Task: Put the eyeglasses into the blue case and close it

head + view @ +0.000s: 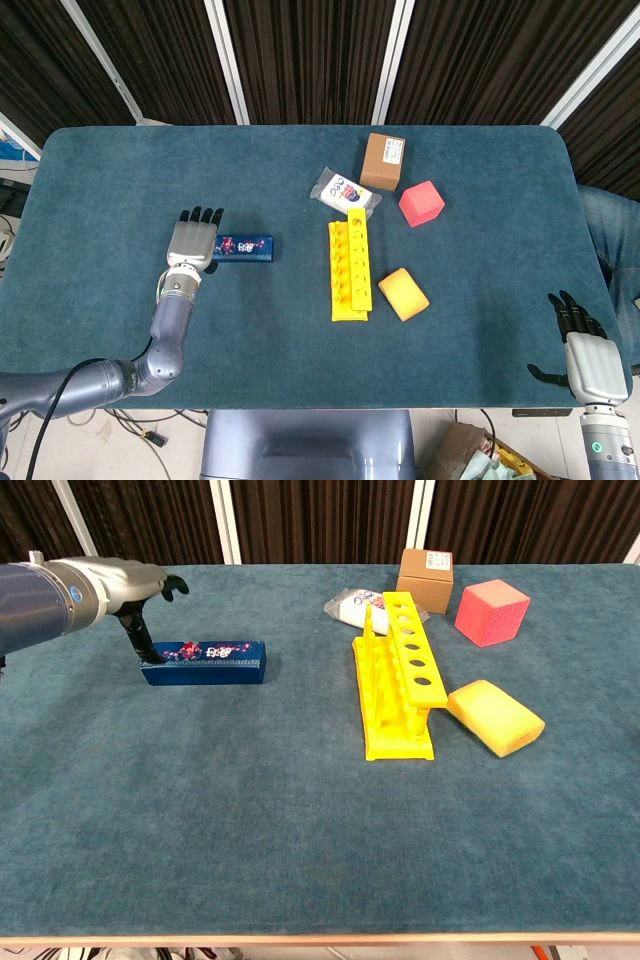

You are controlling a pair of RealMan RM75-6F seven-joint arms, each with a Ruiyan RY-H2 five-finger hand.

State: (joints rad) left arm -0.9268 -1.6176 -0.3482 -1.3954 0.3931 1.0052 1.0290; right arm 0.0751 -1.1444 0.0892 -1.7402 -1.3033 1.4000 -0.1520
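One view only: right robot hand (594, 362).

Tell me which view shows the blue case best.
The chest view: the blue case shows its whole side and printed top, lid shut, the left hand at its end. The head view shows only its top, small.

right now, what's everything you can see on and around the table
blue case: 1, dark blue with floral print, left of centre, closed
yellow rack: 1, yellow, centre
yellow sponge: 1, right of the rack
pink cube: 1, far right of the group
cardboard box: 1, brown, far side
white packet: 1, behind the rack
table: 1, teal cloth
left hand: 1, grey, at the case's left end
right hand: 1, grey, over the table's front right corner, holding nothing
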